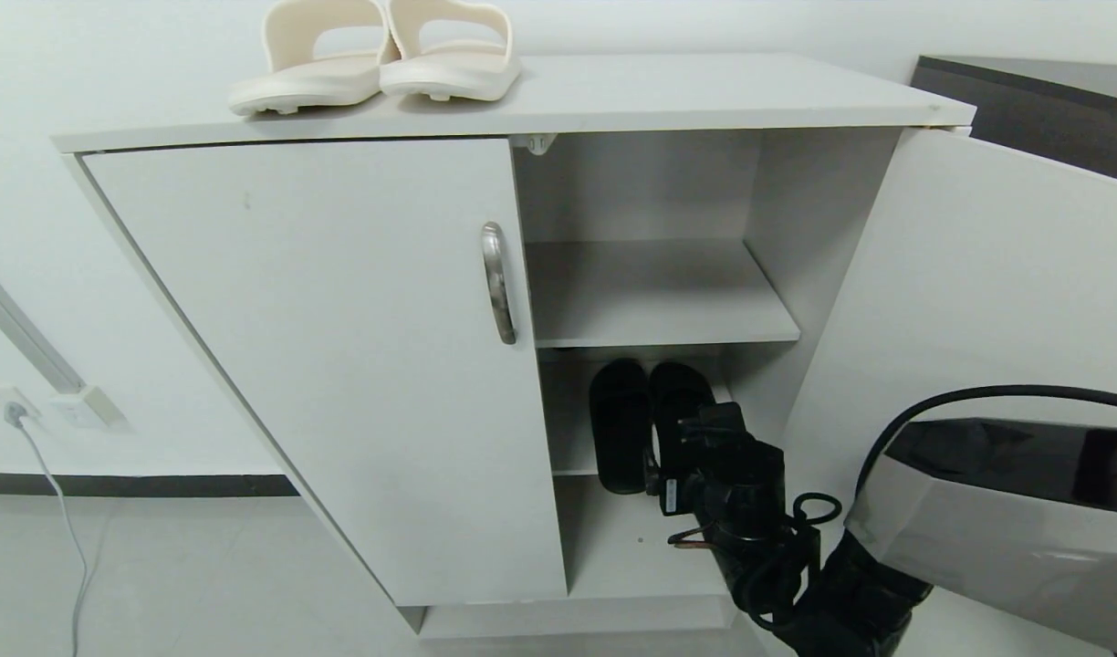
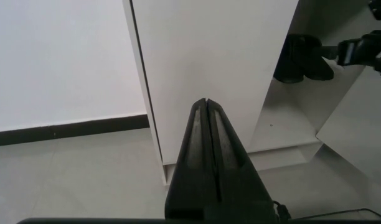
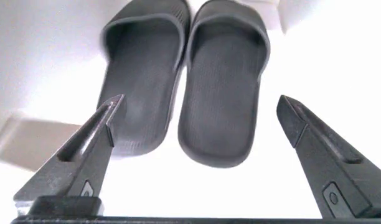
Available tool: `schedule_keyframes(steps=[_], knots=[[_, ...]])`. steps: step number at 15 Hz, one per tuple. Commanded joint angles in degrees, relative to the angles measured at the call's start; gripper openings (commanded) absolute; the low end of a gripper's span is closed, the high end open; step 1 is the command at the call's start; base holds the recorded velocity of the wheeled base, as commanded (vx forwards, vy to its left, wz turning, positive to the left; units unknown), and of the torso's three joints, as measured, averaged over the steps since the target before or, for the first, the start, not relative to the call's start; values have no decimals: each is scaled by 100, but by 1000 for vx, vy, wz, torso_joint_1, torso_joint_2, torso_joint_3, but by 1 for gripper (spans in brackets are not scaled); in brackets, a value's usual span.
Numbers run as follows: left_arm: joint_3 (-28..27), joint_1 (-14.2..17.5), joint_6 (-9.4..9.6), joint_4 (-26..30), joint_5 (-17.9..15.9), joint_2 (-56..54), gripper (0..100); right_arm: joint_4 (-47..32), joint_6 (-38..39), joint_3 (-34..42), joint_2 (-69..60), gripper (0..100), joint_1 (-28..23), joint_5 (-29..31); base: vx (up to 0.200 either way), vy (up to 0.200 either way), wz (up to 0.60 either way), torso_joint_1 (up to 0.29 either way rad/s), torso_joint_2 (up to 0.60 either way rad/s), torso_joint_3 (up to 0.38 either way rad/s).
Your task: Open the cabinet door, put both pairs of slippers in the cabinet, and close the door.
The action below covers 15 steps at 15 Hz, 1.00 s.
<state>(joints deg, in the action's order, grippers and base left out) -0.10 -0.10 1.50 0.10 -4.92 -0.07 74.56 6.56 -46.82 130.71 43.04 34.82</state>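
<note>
The white cabinet point(image 1: 522, 105) has its right door point(image 1: 969, 301) swung open and its left door point(image 1: 339, 365) shut. A pair of black slippers point(image 1: 622, 424) lies side by side on the middle shelf, also seen as the black slippers point(image 3: 184, 81) close before my right gripper point(image 3: 197, 112), which is open with nothing between its fingers. The right gripper point(image 1: 704, 429) sits at the shelf's front edge, just short of the slippers. A cream pair of slippers point(image 1: 376, 55) rests on the cabinet top. My left gripper point(image 2: 206, 106) is shut and empty, low before the shut left door.
The upper shelf point(image 1: 659, 292) holds nothing. A metal handle point(image 1: 496, 283) is on the left door. A wall socket with a cable point(image 1: 15, 415) is at the lower left, beside grey floor point(image 1: 157, 575). A dark panel point(image 1: 1033, 100) stands behind the cabinet on the right.
</note>
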Motion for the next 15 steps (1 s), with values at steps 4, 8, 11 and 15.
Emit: schedule_keyframes(steps=[4,8,11,15], knots=[[1,1,-9,-1,9,7,0,59,-5,332,-327,100,134,-10,0,0,0,0,0,0],[1,1,-18,-1,18,7,0,68,-5,323,-327,100,231,16,0,0,0,0,0,0],[1,1,-27,-1,9,7,0,68,-14,323,-344,100,283,52,-67,0,0,2,1,1],[1,1,-27,-1,9,7,0,68,-14,341,-344,100,336,60,-200,0,0,4,5,2]])
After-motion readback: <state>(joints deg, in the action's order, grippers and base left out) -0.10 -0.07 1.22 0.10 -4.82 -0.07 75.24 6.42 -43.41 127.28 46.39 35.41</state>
